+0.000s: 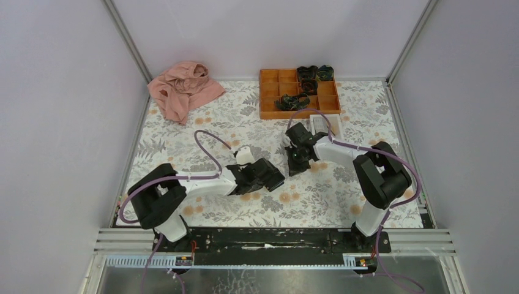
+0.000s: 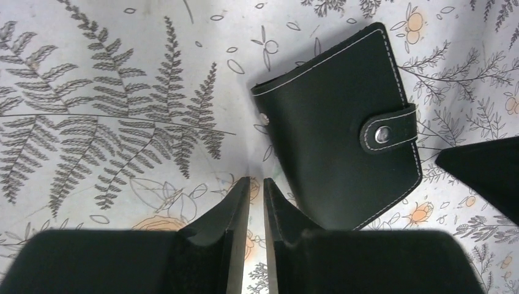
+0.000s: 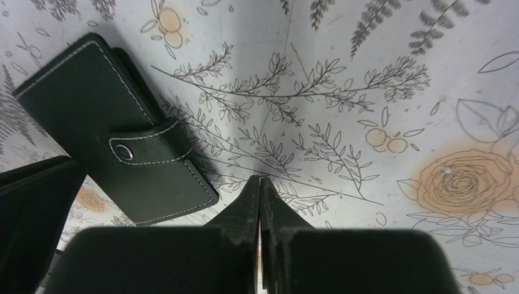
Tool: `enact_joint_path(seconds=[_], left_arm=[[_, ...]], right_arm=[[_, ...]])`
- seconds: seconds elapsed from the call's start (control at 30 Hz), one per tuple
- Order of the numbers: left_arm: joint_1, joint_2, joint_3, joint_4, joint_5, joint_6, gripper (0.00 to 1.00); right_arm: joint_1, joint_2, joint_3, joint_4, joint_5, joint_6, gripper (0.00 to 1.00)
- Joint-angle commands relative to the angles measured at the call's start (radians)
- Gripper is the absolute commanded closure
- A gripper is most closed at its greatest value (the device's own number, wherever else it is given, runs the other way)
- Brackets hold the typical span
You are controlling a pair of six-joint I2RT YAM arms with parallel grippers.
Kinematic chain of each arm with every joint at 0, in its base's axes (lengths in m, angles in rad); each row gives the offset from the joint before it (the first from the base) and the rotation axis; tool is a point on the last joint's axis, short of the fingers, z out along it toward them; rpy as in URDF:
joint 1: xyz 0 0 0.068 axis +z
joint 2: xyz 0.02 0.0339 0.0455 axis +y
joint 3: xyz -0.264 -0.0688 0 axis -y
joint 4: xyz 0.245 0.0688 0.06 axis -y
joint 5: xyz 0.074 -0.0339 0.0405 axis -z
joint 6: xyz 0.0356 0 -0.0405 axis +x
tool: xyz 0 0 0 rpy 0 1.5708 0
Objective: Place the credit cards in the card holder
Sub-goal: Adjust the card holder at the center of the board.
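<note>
The card holder is a black folder with white stitching, closed, its strap snapped shut. It lies flat on the floral table between my two grippers and also shows in the right wrist view and the top view. My left gripper is just left of it, empty, its jaws a narrow slit apart. My right gripper is just right of it, jaws pressed together and empty. No credit cards are visible in any view.
An orange compartment tray with dark items stands at the back. A small white tray sits just in front of it, behind the right gripper. A pink cloth lies at the back left.
</note>
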Motion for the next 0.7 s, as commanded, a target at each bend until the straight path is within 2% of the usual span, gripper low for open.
enact_joint_path(seconds=[0.0,0.67], left_arm=[[0.0,0.035,0.032,0.032,-0.006,0.029,0.8],[0.09,-0.025,-0.005,0.031,-0.044,0.038,0.78]], right_arm=[[0.032,-0.01,-0.018,0.022,-0.02,0.019,1.0],[0.206,-0.06,-0.067,0.04,0.012,0.128,1.0]])
